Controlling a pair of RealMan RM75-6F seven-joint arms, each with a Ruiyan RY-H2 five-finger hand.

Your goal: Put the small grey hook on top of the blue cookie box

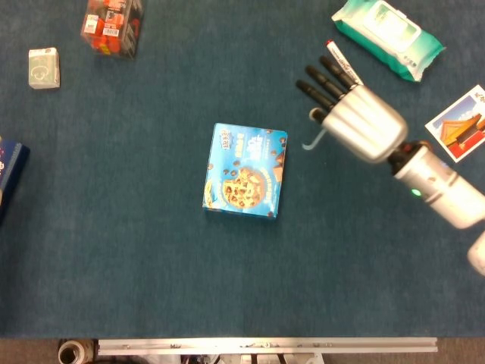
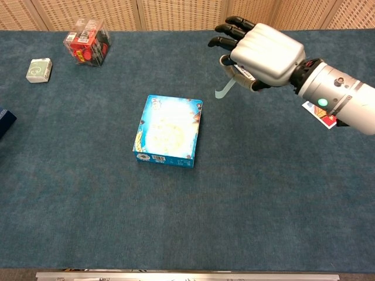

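the right hand (image 1: 356,117) hangs above the table with the small grey hook (image 1: 312,141) pinched under its fingers — the curved tail of the hook pokes out below the palm on the side facing the box. so the task's thing is in the air, off the cloth, carried by that hand and not resting on anything.

what the next move turns on is plain from the head view: the blue cookie box (image 1: 245,171) lies at roughly eight o'clock from the hand, near but clearly apart, with bare blue table (image 1: 151,265) between them. the box lies flat, its long axis running close to twelve-to-six with a slight tilt, its printed face up and nothing on it. from where i stand i'd judge the hand needs to travel on toward eight o'clock until the hook's tail is over the middle of that face, then come down and let go.

the left hand is not to be seen in either view, so the right one is the only one in play here.

around the far edge: a red marker (image 1: 339,59) partly under the fingers, a green wipes pack (image 1: 386,34) at one o'clock from the hand, a picture card (image 1: 458,121) at three o'clock — none of them in the path.
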